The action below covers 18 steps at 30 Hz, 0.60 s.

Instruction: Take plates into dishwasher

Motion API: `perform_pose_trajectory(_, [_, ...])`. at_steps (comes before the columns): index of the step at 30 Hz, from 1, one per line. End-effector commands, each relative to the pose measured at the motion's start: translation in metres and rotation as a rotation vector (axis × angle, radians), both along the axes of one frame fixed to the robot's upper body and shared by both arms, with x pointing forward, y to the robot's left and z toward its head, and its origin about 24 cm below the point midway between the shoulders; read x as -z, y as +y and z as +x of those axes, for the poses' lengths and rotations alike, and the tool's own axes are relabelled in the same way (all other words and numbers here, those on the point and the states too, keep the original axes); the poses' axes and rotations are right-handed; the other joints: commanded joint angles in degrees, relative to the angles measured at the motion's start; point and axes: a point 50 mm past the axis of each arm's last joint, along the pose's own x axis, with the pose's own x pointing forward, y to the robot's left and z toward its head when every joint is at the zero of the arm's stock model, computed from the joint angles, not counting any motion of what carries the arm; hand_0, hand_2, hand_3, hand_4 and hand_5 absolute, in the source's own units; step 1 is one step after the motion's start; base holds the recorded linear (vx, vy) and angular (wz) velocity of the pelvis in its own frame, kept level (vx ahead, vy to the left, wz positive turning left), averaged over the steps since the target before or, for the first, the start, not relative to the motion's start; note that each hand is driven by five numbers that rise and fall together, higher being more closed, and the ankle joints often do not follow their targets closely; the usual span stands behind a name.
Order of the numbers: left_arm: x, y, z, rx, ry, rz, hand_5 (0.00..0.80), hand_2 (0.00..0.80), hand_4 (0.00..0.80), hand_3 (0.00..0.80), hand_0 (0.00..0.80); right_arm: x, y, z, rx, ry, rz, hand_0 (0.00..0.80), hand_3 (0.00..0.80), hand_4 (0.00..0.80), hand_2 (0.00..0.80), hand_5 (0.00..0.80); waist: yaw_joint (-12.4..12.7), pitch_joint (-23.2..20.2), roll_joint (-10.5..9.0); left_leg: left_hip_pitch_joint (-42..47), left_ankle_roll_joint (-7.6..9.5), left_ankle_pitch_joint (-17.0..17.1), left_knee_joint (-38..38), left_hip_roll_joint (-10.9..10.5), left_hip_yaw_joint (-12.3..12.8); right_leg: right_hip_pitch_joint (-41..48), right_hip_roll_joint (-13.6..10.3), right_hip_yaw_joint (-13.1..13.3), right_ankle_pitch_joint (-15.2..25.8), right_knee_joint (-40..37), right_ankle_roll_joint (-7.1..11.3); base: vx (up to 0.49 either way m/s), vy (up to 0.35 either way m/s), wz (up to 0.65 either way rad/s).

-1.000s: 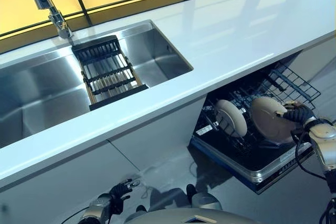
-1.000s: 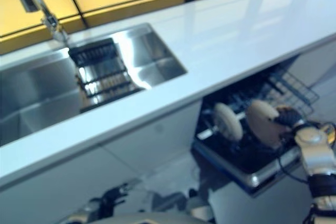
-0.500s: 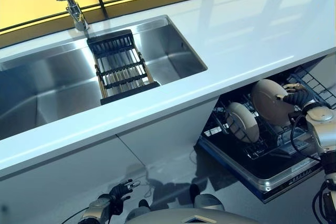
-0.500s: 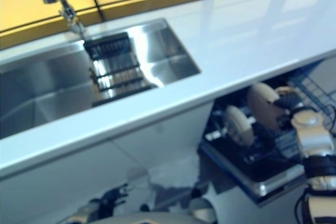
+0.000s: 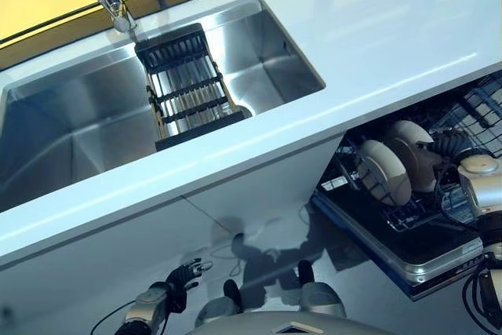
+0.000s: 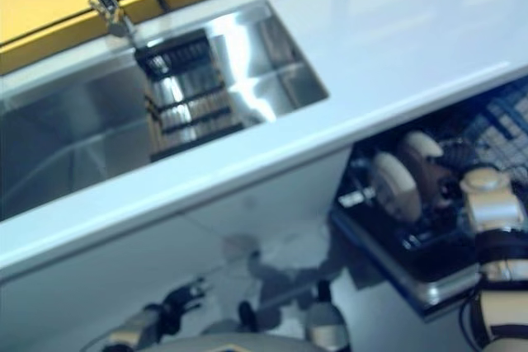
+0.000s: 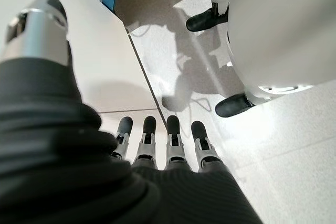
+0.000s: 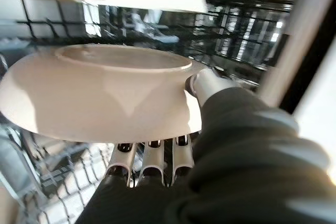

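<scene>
Under the white counter (image 5: 376, 45), at the frame's lower right, the right hand (image 5: 453, 145) pinched a cream plate (image 5: 416, 164) in the dishwasher rack (image 5: 427, 213), beside another plate (image 5: 383, 172); next it likely needed to let go, while the left hand (image 7: 157, 140) hung spread.

Head stereo pair looked down from above the sink (image 5: 157, 107), both eyes sharing it & the dishwasher rack (image 5: 416, 186) beside. L wrist cam faced the floor; R wrist cam sat v. close, inside that rack.
</scene>
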Motion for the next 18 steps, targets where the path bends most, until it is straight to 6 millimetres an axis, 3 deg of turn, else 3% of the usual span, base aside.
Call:
perform_pose_trajectory(1, [-0.011, 0.004, 0.024, 0.034, -0.091, -0.008, 0.0, 0.0, 0.0, 0.0, 0.0, -0.042, -0.001, 0.021, -0.003, -0.124, -0.042, 0.8, 0.8, 0.8, 0.8, 0.8, 0.9, 0.2, -1.56, -0.8, 0.72, -1.3, 0.1, -0.8, -3.2, -2.9, -3.6, -3.8, -2.0, 5.8, 2.61, -0.093, 0.068, 0.03])
perform_pose_trajectory(9, [-0.015, -0.002, 0.033, 0.025, -0.137, -0.046, 0.0, 0.0, 0.0, 0.0, 0.0, -0.036, -0.011, 0.018, 0.023, -0.077, -0.056, 0.8, 0.8, 0.8, 0.8, 0.8, 0.1, 2.4, 1.8, -1.8, 0.38, -0.7, 0.0, -1.7, -2.7, -4.7, -4.7, -3.7, -1.7, 6.2, 2.7, -0.066, 0.043, -0.04])
perform_pose_trajectory(18, [-0.02, -0.007, 0.041, 0.03, -0.168, -0.067, 0.0, 0.0, 0.0, 0.0, 0.0, -0.032, -0.018, 0.016, 0.054, -0.051, -0.032, 0.8, 0.8, 0.8, 0.8, 0.8, 0.0, 3.7, 3.69, -2.3, 0.25, -0.6, -0.1, -2.2, -2.5, -5.5, -5.3, -4.0, -1.6, 6.3, 2.7, -0.045, 0.022, 0.01])
